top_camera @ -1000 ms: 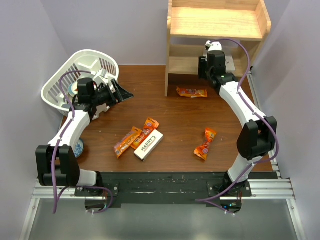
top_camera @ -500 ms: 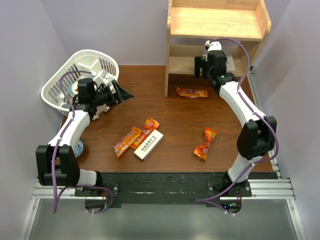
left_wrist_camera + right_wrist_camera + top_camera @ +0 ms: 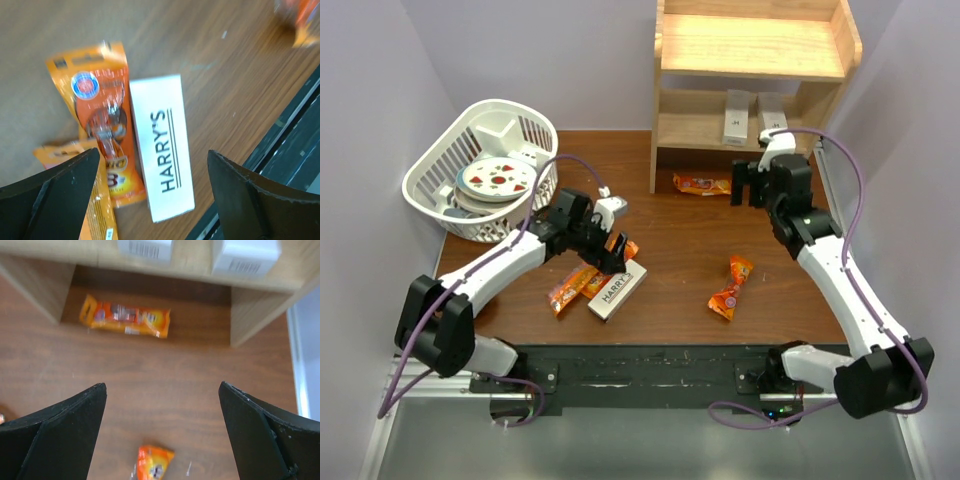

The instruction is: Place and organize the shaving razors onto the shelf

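One white razor box (image 3: pixel 736 116) (image 3: pixel 145 249) and a second razor box (image 3: pixel 773 113) (image 3: pixel 245 255) sit side by side with a gap between them on the lower level of the light wooden shelf (image 3: pixel 750 45) (image 3: pixel 252 315), toward its right side, their barcoded ends at its front edge. The third razor box (image 3: pixel 618 289) (image 3: pixel 162 167), lettered HARRY'S, lies flat on the brown table (image 3: pixel 680 240), well out in front of the shelf and off to its left. An orange snack packet (image 3: pixel 610 262) (image 3: pixel 102 115) touches this box along the long side turned to the left, and another orange packet (image 3: pixel 573 284) (image 3: pixel 95 215) lies just beyond that. The left gripper (image 3: pixel 608 252) (image 3: pixel 152 155) hangs over this box with its jaws spread wide, grasping nothing. The right gripper (image 3: pixel 752 182) (image 3: pixel 162 387) hovers just in front of the shelf's right half, jaws released and empty. Under the shelf's front edge lies a third snack packet (image 3: pixel 704 184) (image 3: pixel 125 316). A fourth packet (image 3: pixel 731 287) (image 3: pixel 156 462) lies farther out from the shelf. Well left of the shelf stands a white slatted basket (image 3: pixel 430 185) holding plates (image 3: pixel 498 180).
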You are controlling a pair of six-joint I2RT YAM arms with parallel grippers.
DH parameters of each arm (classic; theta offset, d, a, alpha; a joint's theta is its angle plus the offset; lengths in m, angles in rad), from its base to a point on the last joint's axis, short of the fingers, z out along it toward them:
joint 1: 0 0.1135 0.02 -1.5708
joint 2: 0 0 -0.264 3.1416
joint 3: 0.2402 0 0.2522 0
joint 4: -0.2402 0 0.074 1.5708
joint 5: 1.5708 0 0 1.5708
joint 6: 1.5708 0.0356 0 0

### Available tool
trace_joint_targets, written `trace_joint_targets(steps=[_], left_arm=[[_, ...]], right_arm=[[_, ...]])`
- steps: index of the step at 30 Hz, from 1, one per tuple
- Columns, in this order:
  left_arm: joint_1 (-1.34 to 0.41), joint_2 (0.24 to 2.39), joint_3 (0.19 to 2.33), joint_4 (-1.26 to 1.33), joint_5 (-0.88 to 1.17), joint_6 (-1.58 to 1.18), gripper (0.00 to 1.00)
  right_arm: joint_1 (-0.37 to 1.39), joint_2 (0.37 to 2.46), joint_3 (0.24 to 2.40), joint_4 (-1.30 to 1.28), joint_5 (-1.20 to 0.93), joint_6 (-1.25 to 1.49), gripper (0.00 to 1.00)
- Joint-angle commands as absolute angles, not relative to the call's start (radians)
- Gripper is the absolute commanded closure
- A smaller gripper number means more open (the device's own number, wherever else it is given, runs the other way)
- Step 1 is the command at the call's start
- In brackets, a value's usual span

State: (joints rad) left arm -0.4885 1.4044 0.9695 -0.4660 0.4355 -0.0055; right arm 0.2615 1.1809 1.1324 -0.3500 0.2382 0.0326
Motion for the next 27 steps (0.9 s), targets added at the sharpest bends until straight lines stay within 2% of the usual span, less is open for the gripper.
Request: trace_joint_targets(steps=[1,7,15,18,19,22,27], left_arm=[[-0.547,1.43,0.927,-0.526,0.354,0.071,0.06],[-0.637,1.459,0.831,-0.479,0.354,0.045,0.06],[-0.67,1.566,0.851,-0.472,0.324,0.008,0.1],[-0.683,1.592,0.867,-0.469,0.296,0.008,0.23],[-0.683,1.597,0.87,-0.471,0.284,0.008,0.32],[-0.681,1.598,0.877,-0.477,0.297,0.012,0.48],[-0.681,1.652,0.96,-0.596,0.449,0.145,0.64]], right_arm=[[0.261,1.117,1.051,-0.383,0.17,0.014,0.01],[0.239,1.074,1.02,-0.396,0.176,0.005,0.01],[0.238,1.054,0.971,-0.373,0.104,0.006,0.01],[0.238,1.065,0.968,-0.367,0.042,-0.029,0.02],[0.238,1.068,0.969,-0.365,0.019,-0.049,0.02],[0.238,1.072,0.976,-0.361,-0.078,-0.122,0.04],[0.239,1.072,0.979,-0.353,-0.311,-0.288,0.04]])
